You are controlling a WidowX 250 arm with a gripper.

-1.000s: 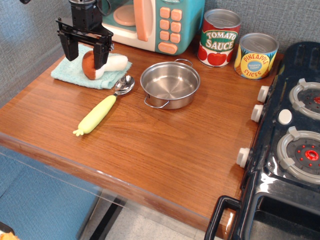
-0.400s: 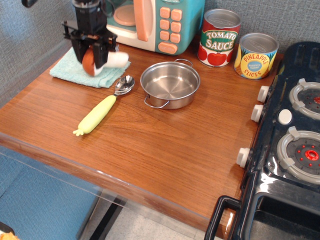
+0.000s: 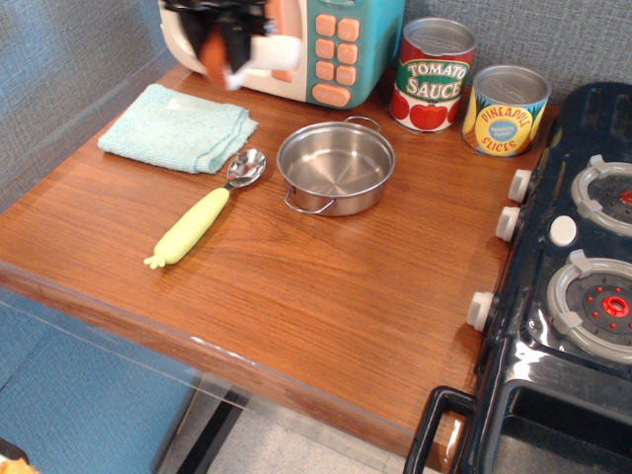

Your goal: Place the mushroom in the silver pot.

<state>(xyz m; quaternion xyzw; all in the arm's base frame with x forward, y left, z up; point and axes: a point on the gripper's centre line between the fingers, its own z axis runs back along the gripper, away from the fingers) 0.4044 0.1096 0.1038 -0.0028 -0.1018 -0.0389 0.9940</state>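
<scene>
Mushroom [image 3: 237, 51], seemingly soft and light, is hanging pinched at its cap in the clamping gripper [image 3: 222, 44] at upper left of the frame, well apart from the silver pot [image 3: 336, 166].

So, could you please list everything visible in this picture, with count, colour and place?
mushroom: one, reddish-brown cap, white stem, held in the air before the toy microwave
pot: one, silver, table centre
spoon: one, yellow handle, left of pot
cloth: one, light blue, back left
toy microwave: one, teal and peach, back
cans: two, tomato sauce and pineapple, back right
toy stove: one, black, right
table: one, brown wood
gripper: one, black, top left, fingers shut on mushroom
</scene>
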